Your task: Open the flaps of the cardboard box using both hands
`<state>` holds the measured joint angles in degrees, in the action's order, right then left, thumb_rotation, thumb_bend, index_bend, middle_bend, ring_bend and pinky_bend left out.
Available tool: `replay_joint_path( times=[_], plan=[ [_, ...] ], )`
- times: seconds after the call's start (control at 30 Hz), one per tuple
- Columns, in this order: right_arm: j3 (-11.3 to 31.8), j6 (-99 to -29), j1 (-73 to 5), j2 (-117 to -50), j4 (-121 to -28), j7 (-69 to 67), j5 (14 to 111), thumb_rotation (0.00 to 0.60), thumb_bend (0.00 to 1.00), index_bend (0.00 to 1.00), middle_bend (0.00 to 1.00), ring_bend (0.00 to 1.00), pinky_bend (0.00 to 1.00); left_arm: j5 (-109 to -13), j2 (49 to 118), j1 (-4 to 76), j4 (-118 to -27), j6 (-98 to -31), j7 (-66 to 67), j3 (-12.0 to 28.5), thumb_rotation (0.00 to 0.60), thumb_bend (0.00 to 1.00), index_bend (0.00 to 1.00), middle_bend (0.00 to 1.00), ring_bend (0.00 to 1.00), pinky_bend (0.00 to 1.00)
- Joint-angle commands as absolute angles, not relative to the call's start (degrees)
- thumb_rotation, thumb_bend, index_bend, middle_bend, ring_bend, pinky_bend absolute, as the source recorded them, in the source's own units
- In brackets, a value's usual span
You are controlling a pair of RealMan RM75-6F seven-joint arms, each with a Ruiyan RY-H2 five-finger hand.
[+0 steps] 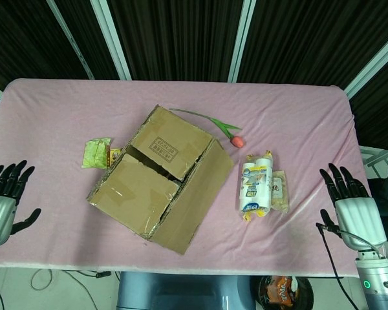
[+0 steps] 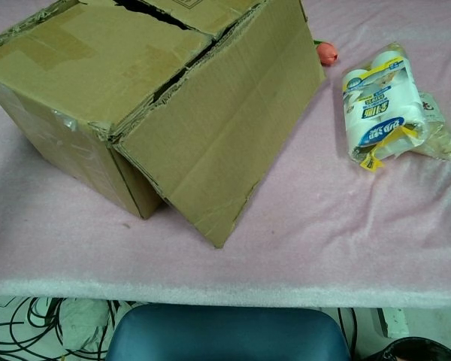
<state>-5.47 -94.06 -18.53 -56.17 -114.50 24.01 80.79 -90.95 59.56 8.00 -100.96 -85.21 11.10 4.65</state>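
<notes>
The cardboard box (image 1: pixel 152 177) sits at the middle of the pink table, turned at an angle. Its right outer flap (image 1: pixel 194 200) is folded out and slopes down to the table; the chest view shows that flap (image 2: pixel 225 128) hanging over the box's side. Two inner flaps (image 1: pixel 171 145) still lie flat over the top, with a dark gap between them. My right hand (image 1: pixel 352 206) hovers at the table's right front edge, fingers spread, holding nothing. At the left front edge my left hand (image 1: pixel 3 200) is likewise spread and empty. Neither hand shows in the chest view.
A pack of white rolls (image 1: pixel 255 187) and a clear packet (image 1: pixel 279 192) lie right of the box. A pink tulip (image 1: pixel 223 126) lies behind them. A green snack packet (image 1: pixel 96 153) lies left of the box. The pink cloth (image 1: pixel 297 116) covers the table.
</notes>
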Motion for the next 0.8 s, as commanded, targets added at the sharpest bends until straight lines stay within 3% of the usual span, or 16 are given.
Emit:
replay_joint_path(
  times=[0.03, 0.23, 0.5, 0.6, 0.8],
  plan=[
    [-4.15, -93.35, -17.87, -56.52, -113.82, 22.68, 80.86, 0.600, 0.39, 0.00, 0.00, 0.00, 0.22, -87.96, 52.31, 14.50, -110.66, -74.35, 9.51, 6.49, 0.600, 0.23, 0.00, 0.00, 0.00, 0.00],
    [-2.49, -91.74, -16.87, -55.99, -113.40, 21.78, 80.46, 0.600, 0.39, 0.00, 0.00, 0.00, 0.22, -81.70, 44.86, 26.32, -117.81, -57.12, 8.74, 10.99, 0.600, 0.35, 0.00, 0.00, 0.00, 0.05],
    [-0.29, -90.47, -15.71, -55.50, -112.94, 20.37, 80.06, 0.600, 0.39, 0.00, 0.00, 0.00, 0.22, -71.62, 42.93, 41.37, -117.81, -38.59, 9.94, 15.82, 0.600, 0.53, 0.00, 0.05, 0.05, 0.15],
    [0.34, -89.98, -15.35, -55.47, -112.71, 20.04, 80.20, 0.600, 0.39, 0.00, 0.00, 0.00, 0.22, -68.56, 43.05, 46.36, -116.37, -33.84, 13.22, 16.05, 0.600, 0.61, 0.00, 0.09, 0.09, 0.16],
    [1.32, -88.98, -14.71, -55.41, -112.59, 19.89, 80.38, 0.600, 0.39, 0.00, 0.00, 0.00, 0.22, -61.87, 46.47, 53.55, -113.33, -30.38, 18.52, 14.66, 0.600, 0.65, 0.01, 0.11, 0.11, 0.20]
  ],
)
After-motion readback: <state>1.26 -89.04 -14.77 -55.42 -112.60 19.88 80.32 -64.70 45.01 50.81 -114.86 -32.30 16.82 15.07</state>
